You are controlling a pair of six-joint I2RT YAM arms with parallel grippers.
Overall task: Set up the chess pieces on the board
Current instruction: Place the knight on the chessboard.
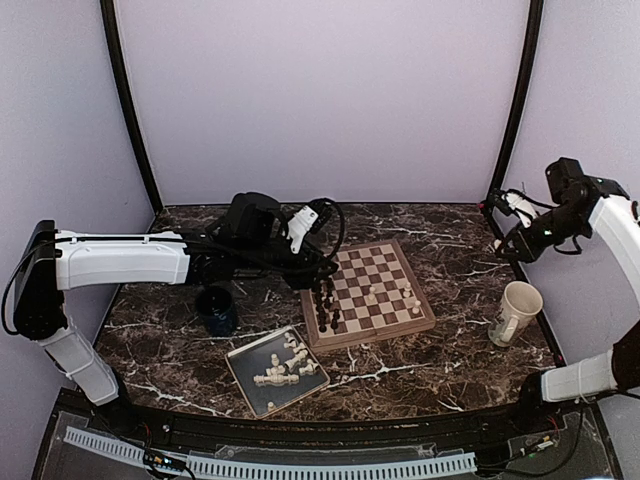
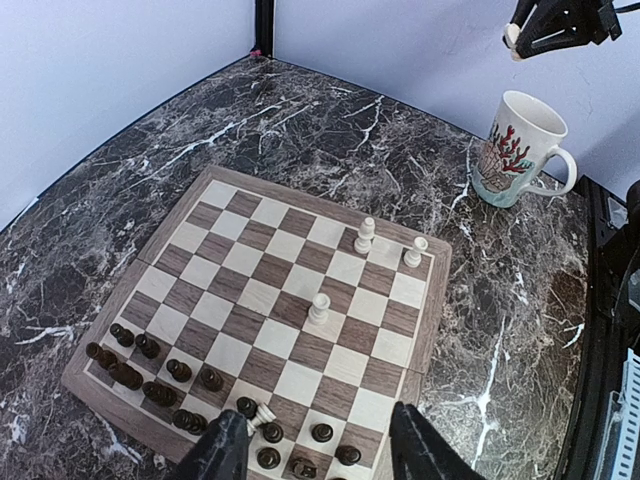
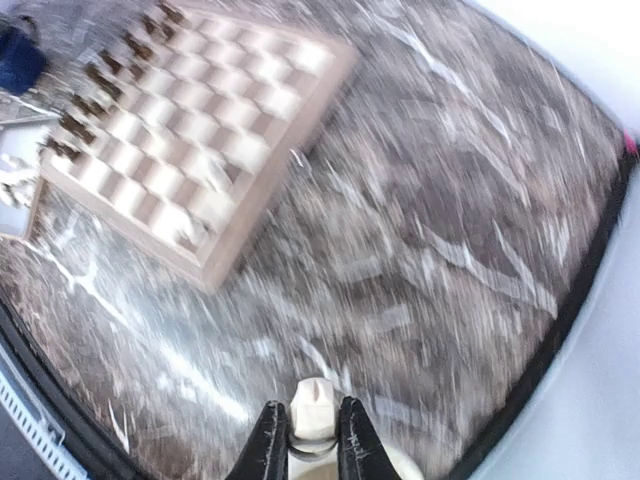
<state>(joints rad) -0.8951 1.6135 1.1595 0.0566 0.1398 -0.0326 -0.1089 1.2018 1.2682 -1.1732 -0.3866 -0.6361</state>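
Observation:
The board [image 1: 370, 294] lies mid-table and fills the left wrist view [image 2: 300, 215]. Dark pieces crowd its left side [image 1: 326, 305]. Three cream-white chess pieces stand on it [image 2: 320, 308], [image 2: 366, 236], [image 2: 414, 252]. One more lies tipped among the dark pieces [image 2: 262, 414]. My left gripper [image 2: 325, 455] is open and empty above the dark rows; it also shows in the top view [image 1: 322, 275]. My right gripper [image 3: 312, 440] is shut on a cream-white piece [image 3: 316, 408], held high over the marble at the far right [image 1: 499, 244]. The right wrist view is blurred.
A grey metal tray [image 1: 243, 377] with several loose white pieces sits at the front left of the board. A dark blue cup [image 1: 217, 310] stands left of the board. A white mug with a red pattern [image 1: 517, 312] stands right of it [image 2: 518, 148].

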